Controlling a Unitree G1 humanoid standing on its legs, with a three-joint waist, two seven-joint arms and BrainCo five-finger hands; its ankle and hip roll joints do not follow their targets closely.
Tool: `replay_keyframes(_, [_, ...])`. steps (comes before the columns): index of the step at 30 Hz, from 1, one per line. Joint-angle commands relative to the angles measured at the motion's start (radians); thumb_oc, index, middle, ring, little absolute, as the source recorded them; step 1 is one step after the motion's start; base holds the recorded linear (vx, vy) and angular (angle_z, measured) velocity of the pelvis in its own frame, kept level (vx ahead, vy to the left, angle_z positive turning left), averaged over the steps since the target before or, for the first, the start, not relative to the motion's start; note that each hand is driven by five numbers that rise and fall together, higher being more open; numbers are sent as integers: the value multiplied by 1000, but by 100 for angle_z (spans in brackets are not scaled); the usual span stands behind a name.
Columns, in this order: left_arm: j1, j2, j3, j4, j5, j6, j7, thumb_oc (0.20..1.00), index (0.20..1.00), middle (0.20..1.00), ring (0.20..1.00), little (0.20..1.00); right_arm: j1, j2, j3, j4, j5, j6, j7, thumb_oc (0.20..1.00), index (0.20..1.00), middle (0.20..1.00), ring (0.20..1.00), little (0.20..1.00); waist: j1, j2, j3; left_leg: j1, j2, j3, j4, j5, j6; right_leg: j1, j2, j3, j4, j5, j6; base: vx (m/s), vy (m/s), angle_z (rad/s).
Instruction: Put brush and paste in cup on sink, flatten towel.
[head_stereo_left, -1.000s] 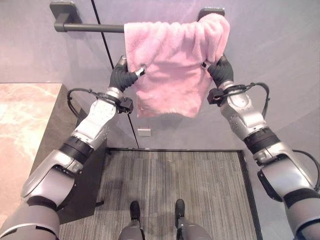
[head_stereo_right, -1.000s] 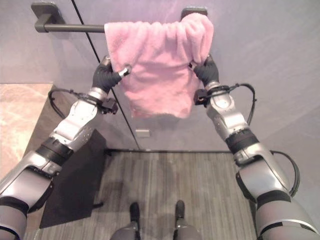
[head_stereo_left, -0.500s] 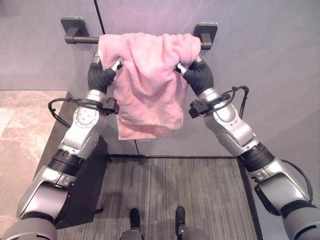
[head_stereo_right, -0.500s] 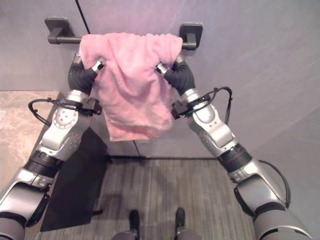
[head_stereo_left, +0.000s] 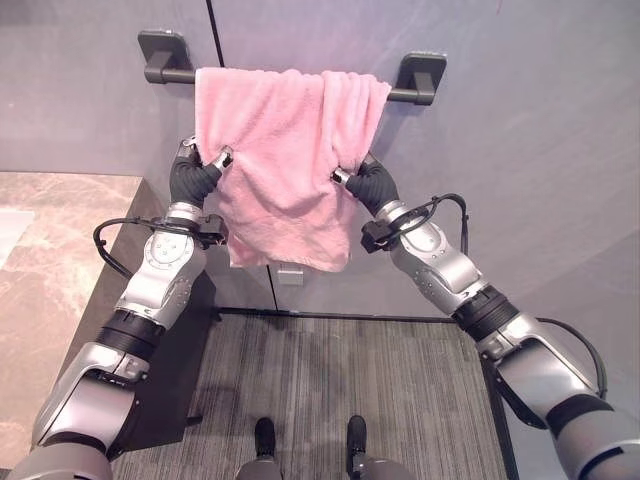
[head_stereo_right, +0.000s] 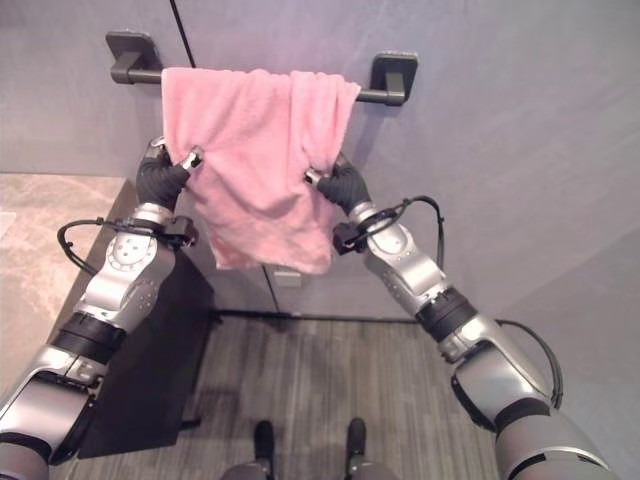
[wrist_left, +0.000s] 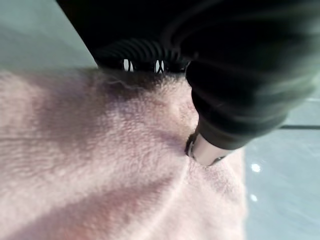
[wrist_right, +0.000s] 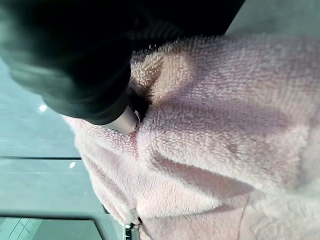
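While it hangs draped over the dark metal towel bar (head_stereo_left: 400, 94) at 12 o'clock in the head views, the pink fluffy terry towel (head_stereo_left: 283, 150) covers most of the bar's length and falls in uneven folds, its lower hem slanting down toward 5 o'clock. Left hand (head_stereo_left: 196, 172) sits at the towel's 9 o'clock edge; the thumb (wrist_left: 206, 149) presses into the pile with cloth bunched around it in the left wrist view, so the hand is closed in a pinch on the towel edge. Right hand (head_stereo_left: 362, 180) sits at the towel's 3 o'clock edge, below the bar's right mount; the right wrist view shows its thumb (wrist_right: 124, 121) buried in a fold of cloth, again a closed pinch on the towel. Both hands are at about the same height, partway down the hanging cloth. Grey wall panel (head_stereo_left: 540, 120) lies behind the bar. Brown marble-patterned countertop (head_stereo_left: 45, 250) lies at 9 o'clock. Grey striped floor mat (head_stereo_left: 340, 370) lies at 6 o'clock.
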Motion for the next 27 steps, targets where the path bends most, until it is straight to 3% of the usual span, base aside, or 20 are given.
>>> replay_keyframes(1, [-118, 51, -39, 43, 20, -32, 11, 200, 200, 200, 200, 200, -106, 22, 17, -8, -8, -32, 13, 200, 200, 200, 200, 200, 31, -43, -9, 49, -13, 20, 4, -35, -10, -41, -70, 47, -2, 71, 96, 0, 0, 0])
replay_keyframes(9, [-124, 29, -7, 42, -6, -60, 34, 200, 200, 200, 200, 200, -149, 67, 6, -3, -50, -52, -16, 200, 200, 200, 200, 200, 37, -37, -7, 61, -19, 29, 4, -41, -6, -42, -75, 58, -2, 71, 99, 7, 4, -1])
replay_keyframes(16, [-13, 44, 119, -83, 13, -83, 61, 200, 200, 200, 200, 200, -111, 51, -29, -243, -119, -77, -6, 200, 200, 200, 200, 200, 25, -37, -37, 108, -21, 47, 4, -64, 0, -9, -73, 71, -2, 61, 103, 60, 15, -5])
replay_keyframes(20, [52, 51, 171, -107, 10, -87, 55, 200, 200, 200, 200, 200, -92, 42, -38, -278, -130, -77, 11, 200, 200, 200, 200, 200, 26, -37, -45, 123, -22, 53, 4, -71, 1, 2, -74, 75, -2, 59, 105, 33, 12, -6])
replay_keyframes(27, [71, 36, 125, -18, 33, -47, 27, 200, 200, 200, 200, 200, -52, 51, -34, -173, -160, -48, -5, 200, 200, 200, 200, 200, 24, -31, -45, 133, -24, 57, 4, -73, 4, 9, -74, 76, -2, 58, 103, 4, 9, -5])
